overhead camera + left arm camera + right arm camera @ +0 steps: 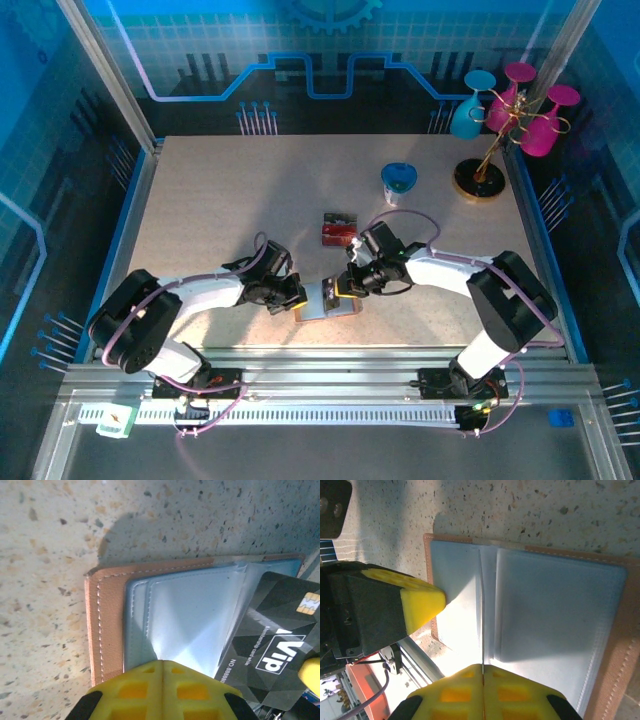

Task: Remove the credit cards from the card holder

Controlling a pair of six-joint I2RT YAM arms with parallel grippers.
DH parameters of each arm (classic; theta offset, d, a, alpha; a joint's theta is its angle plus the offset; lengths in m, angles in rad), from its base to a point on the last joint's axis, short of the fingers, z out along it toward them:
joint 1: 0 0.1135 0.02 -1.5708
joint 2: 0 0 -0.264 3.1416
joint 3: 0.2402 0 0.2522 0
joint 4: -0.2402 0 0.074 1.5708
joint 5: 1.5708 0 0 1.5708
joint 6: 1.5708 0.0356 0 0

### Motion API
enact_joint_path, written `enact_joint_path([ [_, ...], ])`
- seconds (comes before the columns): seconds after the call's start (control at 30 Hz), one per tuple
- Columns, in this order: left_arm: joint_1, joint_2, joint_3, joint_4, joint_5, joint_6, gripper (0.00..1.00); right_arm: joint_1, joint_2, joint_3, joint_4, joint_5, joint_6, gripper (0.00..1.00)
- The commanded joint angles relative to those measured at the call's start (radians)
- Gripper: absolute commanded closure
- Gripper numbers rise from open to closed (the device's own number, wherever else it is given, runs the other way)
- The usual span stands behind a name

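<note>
A: Step?
B: Pulling the black card (pixel 280 630) out of the holder (pixel 330 300). Right gripper (pixel 482 675) is clamped on the card's edge at the holder's 3 o'clock. Left gripper (pixel 162 672) is closed, tip pressing the pocket from 9.
A: Next?
B: Probably slide the card toward 3 with the holder pinned.
A: Holder?
B: Open flat, tan rim, grey-blue inside, on the table's 6 o'clock side.
</note>
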Motion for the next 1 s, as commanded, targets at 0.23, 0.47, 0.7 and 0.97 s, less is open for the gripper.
enact_joint_path([
  [0.23, -0.004, -0.038, 0.005, -0.087, -0.031, 0.034, 0.96, -0.016, -0.043, 0.030, -0.084, 0.008, -0.044, 0.93],
  [0.47, -0.004, -0.089, 0.025, -0.121, -0.051, 0.046, 0.86, -0.016, -0.040, 0.096, -0.193, 0.069, -0.106, 0.94],
  [0.7, -0.004, -0.117, 0.026, -0.141, -0.064, 0.048, 0.84, -0.016, -0.015, 0.206, -0.372, 0.175, -0.225, 0.95],
  [0.97, -0.003, -0.147, 0.000, -0.140, -0.079, 0.042, 0.84, -0.012, 0.019, 0.333, -0.542, 0.267, -0.366, 0.93],
])
